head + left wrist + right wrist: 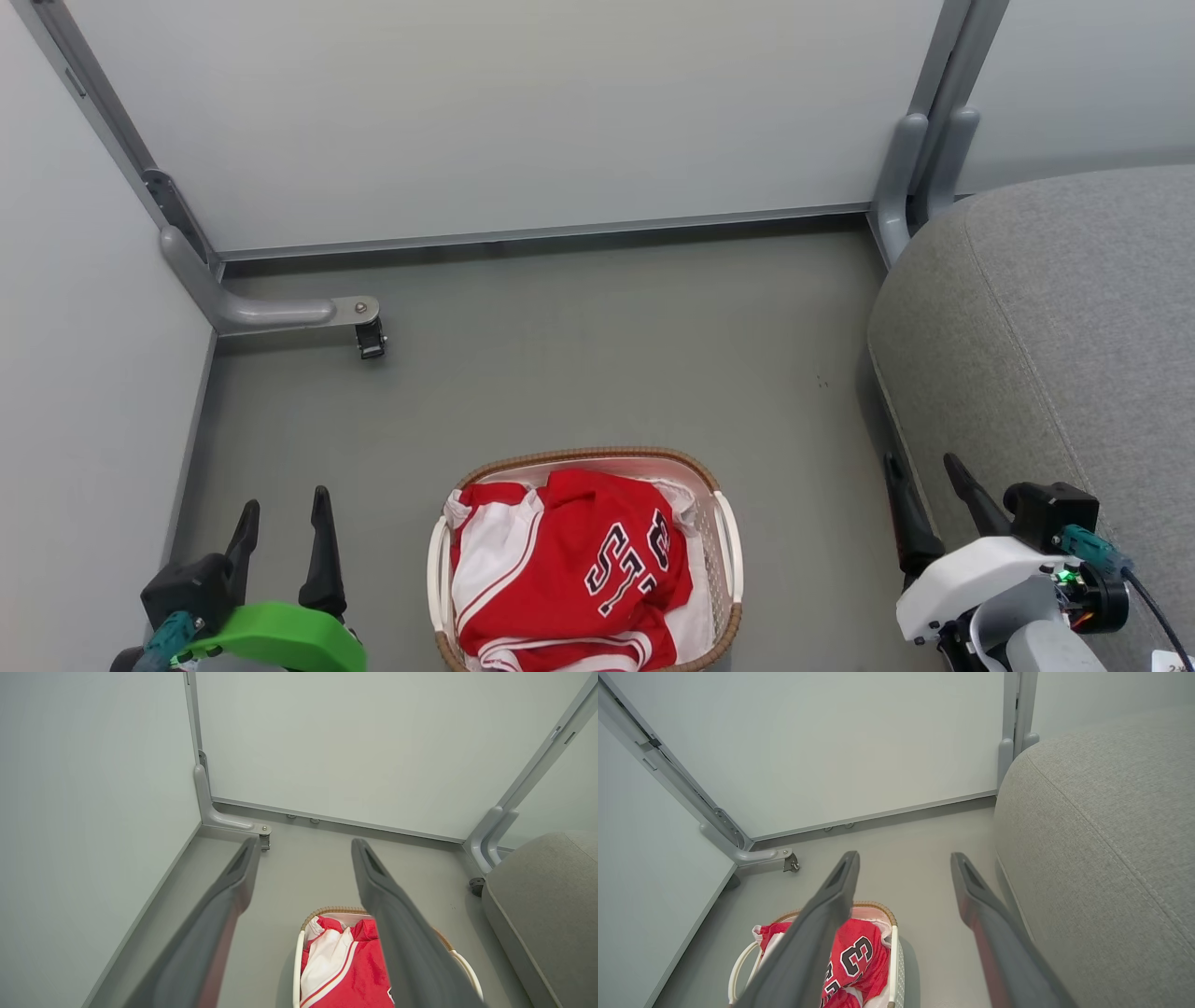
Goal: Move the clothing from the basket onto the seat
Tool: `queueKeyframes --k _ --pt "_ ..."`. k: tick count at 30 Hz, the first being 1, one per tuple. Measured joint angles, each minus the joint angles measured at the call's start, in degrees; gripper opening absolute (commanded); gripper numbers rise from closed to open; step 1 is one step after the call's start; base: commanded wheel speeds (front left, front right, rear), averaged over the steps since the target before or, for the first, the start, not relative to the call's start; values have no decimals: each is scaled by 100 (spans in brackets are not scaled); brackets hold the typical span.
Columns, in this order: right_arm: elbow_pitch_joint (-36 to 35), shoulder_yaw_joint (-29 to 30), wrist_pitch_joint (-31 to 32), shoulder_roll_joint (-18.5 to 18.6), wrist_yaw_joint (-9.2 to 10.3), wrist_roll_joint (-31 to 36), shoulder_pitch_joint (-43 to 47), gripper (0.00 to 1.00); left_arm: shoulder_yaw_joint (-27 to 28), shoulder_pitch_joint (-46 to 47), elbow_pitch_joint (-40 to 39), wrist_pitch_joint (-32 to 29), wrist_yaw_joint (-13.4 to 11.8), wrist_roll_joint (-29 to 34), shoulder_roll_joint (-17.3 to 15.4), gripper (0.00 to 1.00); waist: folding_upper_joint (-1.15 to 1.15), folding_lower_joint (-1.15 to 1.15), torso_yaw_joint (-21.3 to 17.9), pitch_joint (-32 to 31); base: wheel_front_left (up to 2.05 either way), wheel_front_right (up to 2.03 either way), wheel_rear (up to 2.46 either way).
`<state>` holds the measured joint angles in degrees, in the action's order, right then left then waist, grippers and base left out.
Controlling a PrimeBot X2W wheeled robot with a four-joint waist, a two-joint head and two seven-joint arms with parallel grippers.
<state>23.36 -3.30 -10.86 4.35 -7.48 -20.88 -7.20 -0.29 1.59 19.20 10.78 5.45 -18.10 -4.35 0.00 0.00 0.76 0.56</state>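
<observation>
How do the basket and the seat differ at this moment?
The basket is small, white perforated plastic with a brown woven rim; the seat is large, grey fabric. The basket holds the red clothing; the seat's visible part bears none. Both stand on the grey floor.

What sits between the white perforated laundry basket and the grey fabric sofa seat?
Nothing: a bare strip of grey floor separates the basket from the seat, clearest in the head view.
</observation>
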Motion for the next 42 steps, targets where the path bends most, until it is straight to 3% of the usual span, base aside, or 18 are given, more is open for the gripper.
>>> queueKeyframes --k 19,33,42 --pt "430 207 -233 -53 -1 1149 -47 100 155 -96 88 242 -15 710 107 100 0 0 13 -3 0 0 0" --pt "-130 345 -379 -130 -1 1789 -43 100 339 -126 -88 390 10 865 147 100 0 0 34 60 0 0 0" --pt "51 265 -415 -144 -3 1945 -32 100 246 -125 23 436 18 904 148 100 0 0 49 102 0 0 0"
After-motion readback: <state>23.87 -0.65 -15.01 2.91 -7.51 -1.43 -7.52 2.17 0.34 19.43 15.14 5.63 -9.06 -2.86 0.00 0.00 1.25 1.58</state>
